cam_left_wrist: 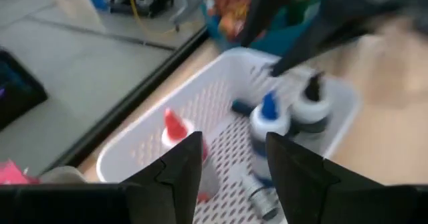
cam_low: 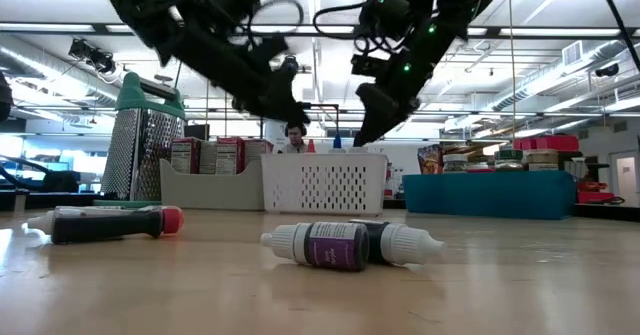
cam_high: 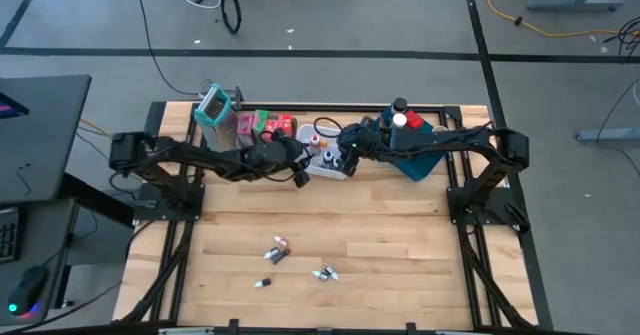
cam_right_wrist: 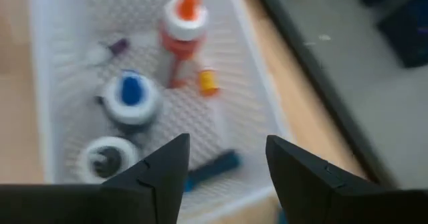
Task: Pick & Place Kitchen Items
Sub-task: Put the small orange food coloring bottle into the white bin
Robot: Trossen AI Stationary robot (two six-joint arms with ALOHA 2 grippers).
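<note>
The white mesh basket (cam_high: 330,163) stands at the table's far middle. It holds a red-tipped bottle (cam_left_wrist: 179,132), a blue-capped bottle (cam_left_wrist: 269,117), a black-capped bottle (cam_left_wrist: 311,107) and small tubes (cam_right_wrist: 212,165). Three groups of little bottles and tubes lie loose on the near wood (cam_high: 277,250) (cam_high: 325,273) (cam_high: 262,283). In the low view they show as a red-capped tube (cam_low: 105,222) and a purple-labelled bottle (cam_low: 335,245). My left gripper (cam_left_wrist: 234,147) (cam_high: 300,175) hangs open and empty at the basket's left end. My right gripper (cam_right_wrist: 227,147) (cam_high: 345,147) hovers open and empty over the basket.
A clear bin of red, pink and green cartons (cam_high: 265,127) and a metal grater (cam_high: 215,105) stand left of the basket. A blue tray with jars (cam_high: 420,150) stands to its right. Bare wood spreads between the basket and the loose bottles. A person shows behind the basket (cam_low: 295,133).
</note>
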